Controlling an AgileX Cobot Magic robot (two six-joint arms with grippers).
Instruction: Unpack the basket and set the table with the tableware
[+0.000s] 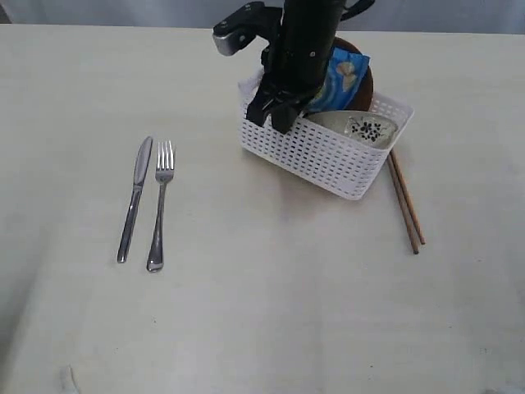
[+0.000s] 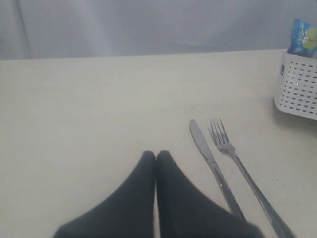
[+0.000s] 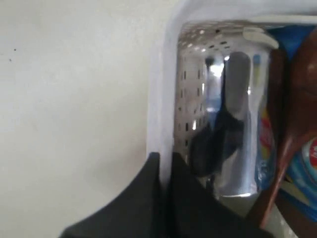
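Sprawling cream table (image 1: 262, 328) (grey curtain (image 2: 148, 25) behind)

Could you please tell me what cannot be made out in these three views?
- Shiny steel mug: hidden by the black arm in the exterior view.
- Whether the right gripper holds anything: blurred against the white lattice plastic basket's rim, right wrist view.
- Round brown plate: mostly behind the blue snack bag, exterior view.
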